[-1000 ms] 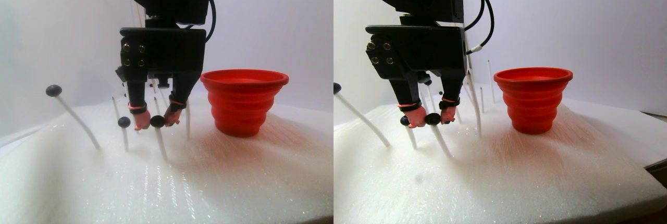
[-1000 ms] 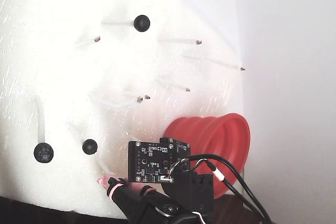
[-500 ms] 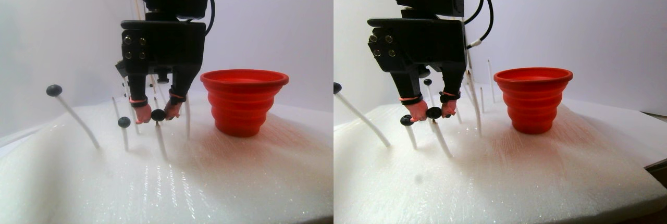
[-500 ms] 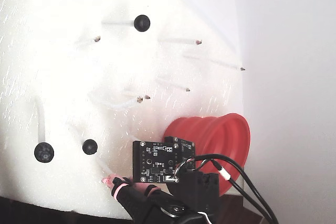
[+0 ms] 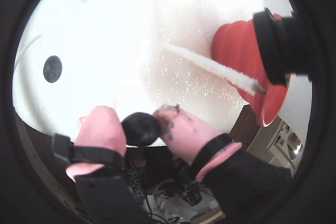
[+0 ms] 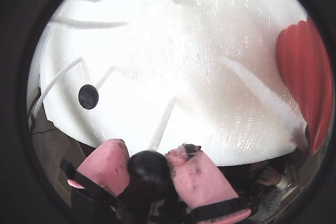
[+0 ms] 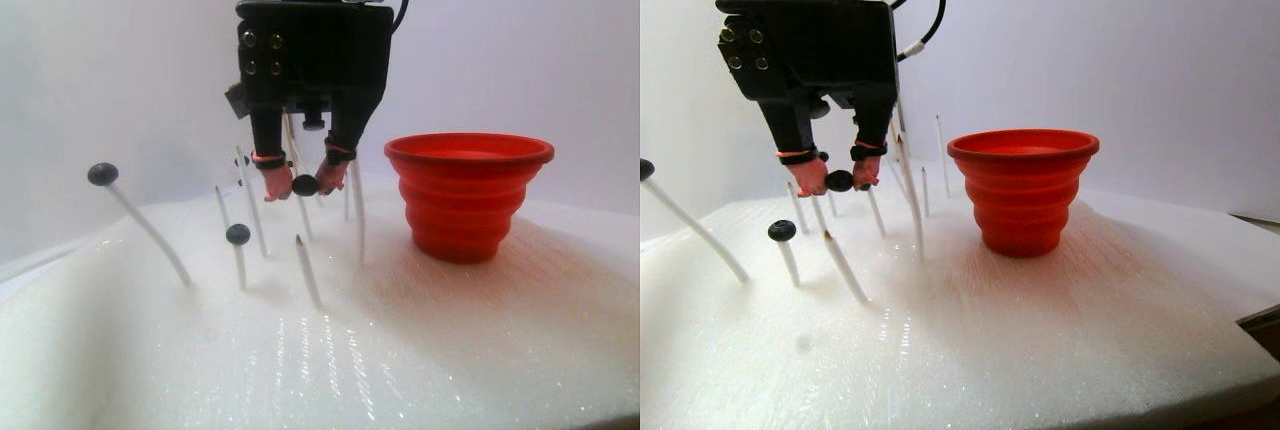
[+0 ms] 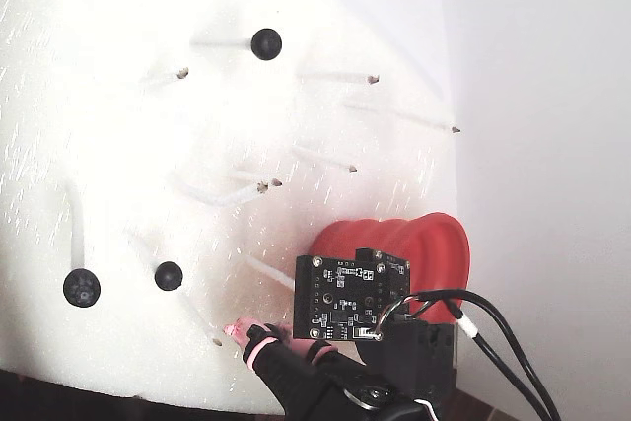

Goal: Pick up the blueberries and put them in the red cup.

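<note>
White foam sheet (image 7: 300,350) fills the ground, glinting under bright light. Plain pale wall (image 7: 520,40) at 12 o'clock.

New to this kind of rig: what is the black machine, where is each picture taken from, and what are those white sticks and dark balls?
The black machine is a small robot arm ending in a two-finger gripper with pink fingertips. Both wrist views look along the fingers. The stereo pair view is a side-on double picture, and the fixed view looks down from above. White sticks stand in a white foam sheet, and some carry dark balls, the blueberries. The gripper is shut on a plucked blueberry, held above the sticks. The red cup stands beside it.
</note>
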Motion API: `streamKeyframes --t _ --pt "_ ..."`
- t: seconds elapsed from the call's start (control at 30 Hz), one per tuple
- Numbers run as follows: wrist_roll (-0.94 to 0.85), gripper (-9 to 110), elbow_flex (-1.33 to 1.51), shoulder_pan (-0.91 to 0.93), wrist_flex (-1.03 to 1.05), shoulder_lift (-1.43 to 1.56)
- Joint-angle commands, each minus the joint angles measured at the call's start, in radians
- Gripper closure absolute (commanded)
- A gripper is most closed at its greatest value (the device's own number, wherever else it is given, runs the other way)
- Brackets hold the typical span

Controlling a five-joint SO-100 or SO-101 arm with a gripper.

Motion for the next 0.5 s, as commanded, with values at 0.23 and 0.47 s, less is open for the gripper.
streamKeyframes --t 0.23,0.47 --pt "-0.015 88 -0.008 0.035 0.046 0.178" --pt "-0.035 88 -0.018 0.075 0.069 0.225"
